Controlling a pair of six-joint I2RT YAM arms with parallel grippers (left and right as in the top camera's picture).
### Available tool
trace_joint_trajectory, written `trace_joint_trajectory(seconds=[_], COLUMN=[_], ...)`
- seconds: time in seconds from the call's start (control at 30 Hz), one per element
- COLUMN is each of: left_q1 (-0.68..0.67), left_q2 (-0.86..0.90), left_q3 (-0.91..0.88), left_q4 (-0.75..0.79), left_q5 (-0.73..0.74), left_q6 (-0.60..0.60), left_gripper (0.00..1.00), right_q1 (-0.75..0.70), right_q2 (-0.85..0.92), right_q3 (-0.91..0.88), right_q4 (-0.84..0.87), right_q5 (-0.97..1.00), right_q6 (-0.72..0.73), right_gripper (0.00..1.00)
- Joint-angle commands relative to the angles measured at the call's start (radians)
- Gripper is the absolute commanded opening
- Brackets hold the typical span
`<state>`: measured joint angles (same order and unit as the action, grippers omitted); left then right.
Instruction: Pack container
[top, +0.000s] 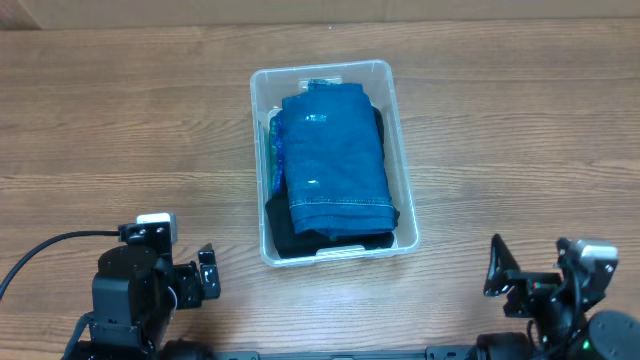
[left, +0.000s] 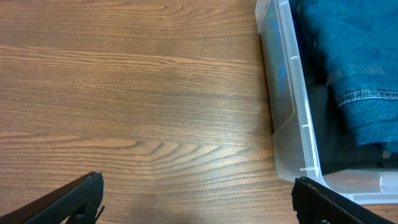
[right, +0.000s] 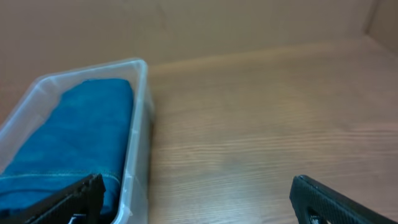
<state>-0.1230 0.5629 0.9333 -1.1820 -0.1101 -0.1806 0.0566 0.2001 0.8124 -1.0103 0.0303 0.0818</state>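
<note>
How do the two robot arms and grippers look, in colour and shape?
Both arms are black and blocky. The left arm carries a small white-grey box, and a thin black cable curves away from it. The right arm bears a similar box. The left gripper and right gripper have black, tapering fingers.

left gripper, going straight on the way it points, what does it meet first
Likely the table top, left of the container; between the fingers only bare table shows. Depth is unclear.
</note>
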Motion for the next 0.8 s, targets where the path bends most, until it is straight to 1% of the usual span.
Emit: trace_joint_trajectory(seconds=[0.0,0.07,0.1,0.13,0.17,0.27,0.3,0.37,0.5,0.77], left_q1=[-0.002,-0.002,-0.002,-0.002,-0.002,-0.002,-0.002,-0.002,-0.002,-0.002], left_q2=[-0.008,-0.008,-0.008,-0.008,-0.008,-0.008,-0.008,-0.008,-0.008,-0.008], left_q3=[-0.009,-0.009,-0.009,-0.009,-0.009,-0.009,-0.009,-0.009,-0.009,-0.009], left_q4=[0.003,0.003,0.003,0.003,0.003,0.003,0.004,0.003,0.003,0.003], left_q5=[-0.013,-0.013,-0.013,-0.013,-0.013,-0.013,-0.013,-0.013,-0.013,-0.013], left_q6=[-0.002,-0.002,-0.002,-0.002,-0.002,-0.002,-0.002,-0.002,-0.002,-0.002], left_gripper=[1.00,1.00,1.00,1.00,1.00,1.00,1.00,1.00,1.00,1.00], right_q1=[0.044,0.046,0.046,0.046,0.046,0.046,0.046,0.046,0.047,0.047], right_q2=[-0.125,-0.182,-0.198,-0.197,-0.197,-0.197,-0.197,-0.197,-0.197,-0.196], right_q3=[-0.199,-0.349,-0.449,-0.505,-0.579,-0.718,-0.745,-0.802,-0.804,-0.804], right_q4=[0.161,0.357,0.520,0.610,0.736,0.970,1.005,1.037,0.934,0.934], right_q5=[-0.007,-0.019,-0.024,-0.024,-0.018,0.049,0.056,0.054,0.047,0.047], right_q6=[-0.003,-0.002,-0.003,-0.003,-0.003,-0.003,-0.003,-0.003,-0.003,-0.003], right_gripper=[1.00,1.00,1.00,1.00,1.00,1.00,1.00,1.00,1.00,1.00])
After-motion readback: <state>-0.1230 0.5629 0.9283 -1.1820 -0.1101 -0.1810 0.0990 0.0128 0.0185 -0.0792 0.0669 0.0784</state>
